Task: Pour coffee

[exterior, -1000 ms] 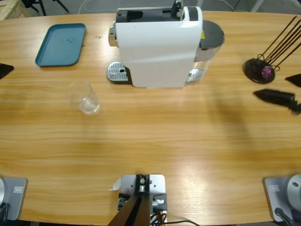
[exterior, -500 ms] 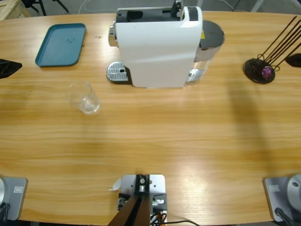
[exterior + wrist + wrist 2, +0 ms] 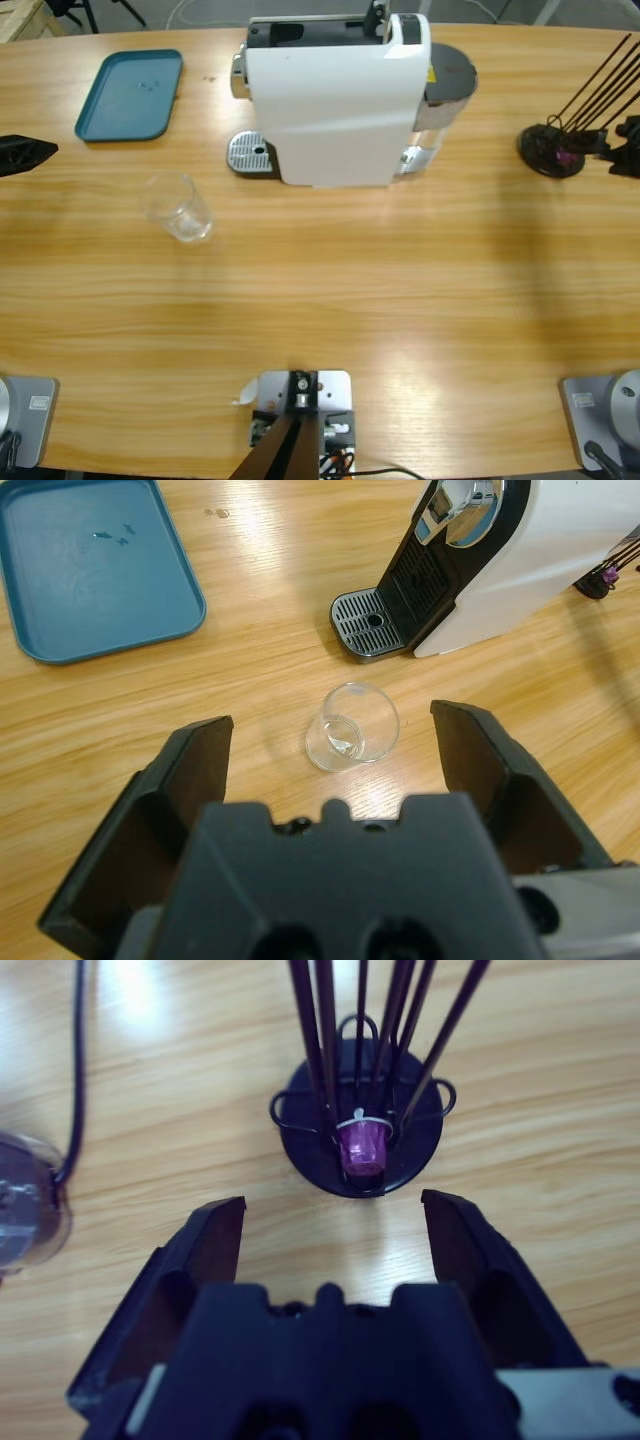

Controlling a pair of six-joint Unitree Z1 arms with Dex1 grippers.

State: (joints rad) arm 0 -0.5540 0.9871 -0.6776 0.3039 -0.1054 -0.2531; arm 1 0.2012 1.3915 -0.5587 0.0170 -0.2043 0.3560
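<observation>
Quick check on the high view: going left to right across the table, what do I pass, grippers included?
Left gripper at the left edge → teal tray → empty glass → drip grate → white coffee machine → black capsule stand with a purple capsule → right gripper at the right edge.

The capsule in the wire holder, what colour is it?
Purple, with a pale rim; the capsule shows best in the right wrist view.
</observation>
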